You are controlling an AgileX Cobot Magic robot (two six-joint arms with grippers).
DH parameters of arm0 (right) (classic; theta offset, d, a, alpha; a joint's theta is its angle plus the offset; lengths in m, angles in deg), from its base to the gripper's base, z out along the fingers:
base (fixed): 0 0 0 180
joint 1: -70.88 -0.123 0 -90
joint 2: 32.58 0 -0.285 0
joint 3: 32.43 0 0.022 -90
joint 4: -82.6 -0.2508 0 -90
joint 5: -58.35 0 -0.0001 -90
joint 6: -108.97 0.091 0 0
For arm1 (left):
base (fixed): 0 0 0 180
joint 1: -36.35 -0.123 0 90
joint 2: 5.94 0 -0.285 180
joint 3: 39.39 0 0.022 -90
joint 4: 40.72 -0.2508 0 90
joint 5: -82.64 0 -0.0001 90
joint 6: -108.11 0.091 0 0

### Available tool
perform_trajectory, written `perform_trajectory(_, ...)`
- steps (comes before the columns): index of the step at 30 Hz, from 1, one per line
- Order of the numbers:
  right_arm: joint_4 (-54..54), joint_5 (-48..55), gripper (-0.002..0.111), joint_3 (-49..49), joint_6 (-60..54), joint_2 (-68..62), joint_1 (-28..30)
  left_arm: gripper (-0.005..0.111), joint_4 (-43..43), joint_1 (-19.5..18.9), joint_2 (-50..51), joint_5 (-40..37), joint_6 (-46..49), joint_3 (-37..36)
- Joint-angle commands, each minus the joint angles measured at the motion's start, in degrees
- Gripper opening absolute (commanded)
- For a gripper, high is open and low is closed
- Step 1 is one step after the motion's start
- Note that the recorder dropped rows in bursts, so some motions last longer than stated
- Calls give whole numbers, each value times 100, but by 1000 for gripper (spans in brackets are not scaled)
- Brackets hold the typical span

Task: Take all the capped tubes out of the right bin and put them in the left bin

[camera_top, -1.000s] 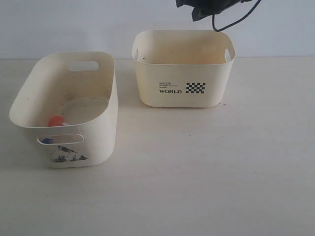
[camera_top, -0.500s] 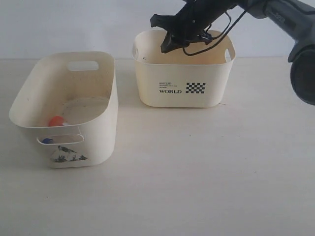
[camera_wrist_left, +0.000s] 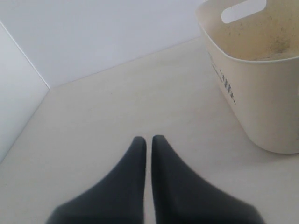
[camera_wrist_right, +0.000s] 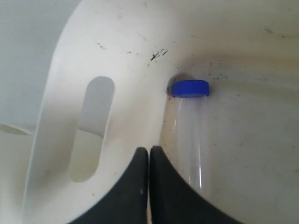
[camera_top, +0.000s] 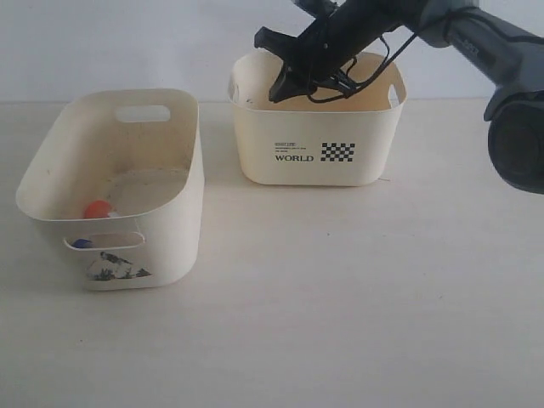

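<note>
The right bin (camera_top: 316, 153), cream with "WORLD" and a checkered patch, stands at the back. My right gripper (camera_top: 280, 87) hangs inside its upper left part, shut and empty (camera_wrist_right: 149, 150). A clear tube with a blue cap (camera_wrist_right: 189, 88) lies on the bin floor against the wall, just beyond the fingertips. The left bin (camera_top: 161, 246), longer with slot handles and a dark sketch print, holds an orange-capped tube (camera_top: 99, 208) and a blue cap (camera_top: 82, 243) seen through the front slot. My left gripper (camera_wrist_left: 145, 139) is shut and empty above the table, outside that bin (camera_wrist_left: 261, 93).
The pale table (camera_top: 357, 297) spreads in front of both bins. A white wall (camera_top: 102, 42) runs behind them. The right arm (camera_top: 501, 51) and its cable reach in from the upper right. A slot handle (camera_wrist_right: 91, 128) in the right bin's wall is beside the right fingertips.
The right arm came down from the top edge into the right bin and moved slightly lower and left. The bins and left bin's tubes stayed put.
</note>
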Motion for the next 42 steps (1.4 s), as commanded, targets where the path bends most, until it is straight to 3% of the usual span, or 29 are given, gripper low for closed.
perform_trajectory(1,-88,-198,0,38,-64,-94,6,4,-10,-2,3,20,-54,21)
perform_trajectory(16,-328,-484,2,38,-202,-463,6,4,-10,-2,3,20,-54,21)
perform_trajectory(18,-342,-568,9,38,-255,-463,1,4,-10,-2,3,20,-54,21)
perform_trajectory(23,-369,-735,48,38,-255,-475,-22,4,-10,-2,3,20,-54,21)
perform_trajectory(24,-369,-735,51,38,-202,-489,-22,4,-10,-2,3,20,-54,21)
perform_trajectory(42,81,-707,51,38,-256,-641,-174,4,-10,-2,3,20,-54,21)
